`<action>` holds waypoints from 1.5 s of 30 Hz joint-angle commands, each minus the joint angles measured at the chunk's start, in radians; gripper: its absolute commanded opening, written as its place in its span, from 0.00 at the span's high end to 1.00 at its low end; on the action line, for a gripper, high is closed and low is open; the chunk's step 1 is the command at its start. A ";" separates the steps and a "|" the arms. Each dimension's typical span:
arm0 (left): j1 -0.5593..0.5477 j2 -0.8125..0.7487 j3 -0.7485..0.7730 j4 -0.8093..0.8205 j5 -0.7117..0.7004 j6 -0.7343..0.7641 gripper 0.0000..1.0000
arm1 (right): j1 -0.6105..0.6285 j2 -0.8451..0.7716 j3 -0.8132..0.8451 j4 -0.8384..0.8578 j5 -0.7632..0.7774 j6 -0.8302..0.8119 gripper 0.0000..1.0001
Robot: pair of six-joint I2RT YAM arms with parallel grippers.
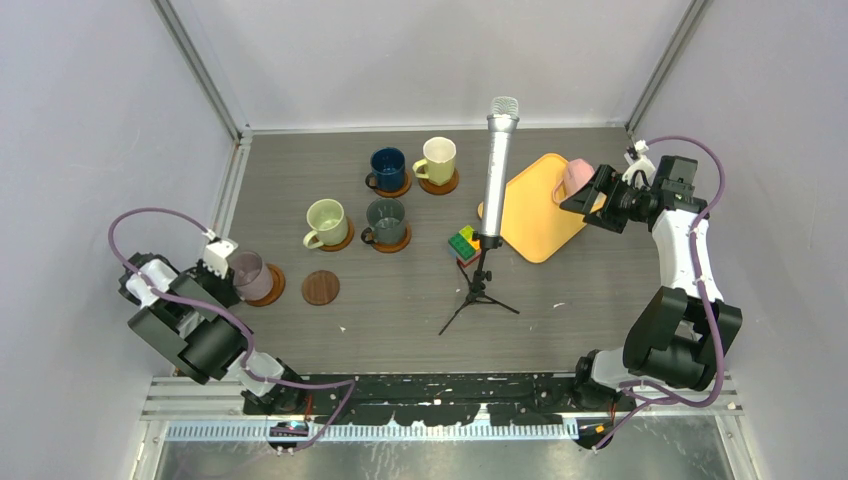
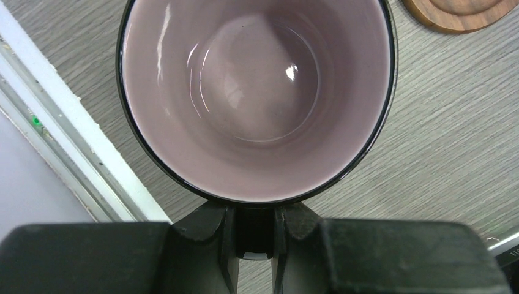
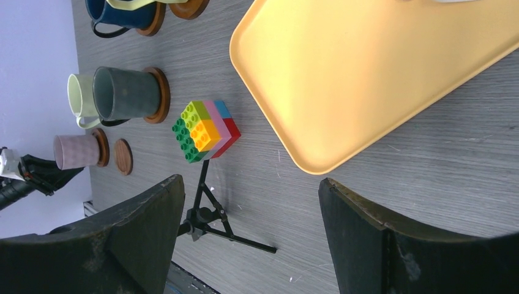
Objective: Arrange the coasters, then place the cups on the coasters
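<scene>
Left tool (image 2: 255,212): jaws pinched shut on the handle of the mauve cup (image 2: 257,92). Cup upright on a coaster (image 1: 273,288) at the worktop's (image 1: 420,310) left edge. A dark coaster (image 1: 321,287) lies bare just beside it.

Right tool (image 3: 251,182): jaws spread wide, nothing between them, over the yellow tray (image 1: 530,220). Pink cup (image 1: 577,176) sits on the tray's far corner, close to the tool.

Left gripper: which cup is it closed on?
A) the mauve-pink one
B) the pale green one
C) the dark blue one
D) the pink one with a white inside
A: in the left wrist view the left gripper is shut at the near rim of the mauve-pink cup, whose mauve inside fills the frame.
</scene>
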 commanded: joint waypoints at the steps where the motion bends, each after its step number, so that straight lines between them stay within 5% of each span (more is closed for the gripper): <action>1: -0.019 -0.031 -0.015 0.060 0.039 -0.017 1.00 | 0.005 -0.008 0.010 0.005 0.002 -0.020 0.15; 10: -0.033 -0.028 -0.025 0.087 0.024 -0.026 0.95 | 0.005 -0.008 0.012 0.005 0.000 -0.020 0.15; 24: -0.036 -0.077 0.117 -0.139 0.058 -0.001 0.39 | 0.007 0.004 0.025 0.005 -0.002 -0.018 0.15; 38: -0.309 -0.217 0.240 -0.197 0.037 -0.257 0.29 | 0.012 0.051 0.132 -0.046 0.249 -0.049 0.18; 45: -0.428 -0.228 0.280 -0.132 0.053 -0.460 0.28 | 0.012 0.110 0.078 0.130 0.303 0.053 0.22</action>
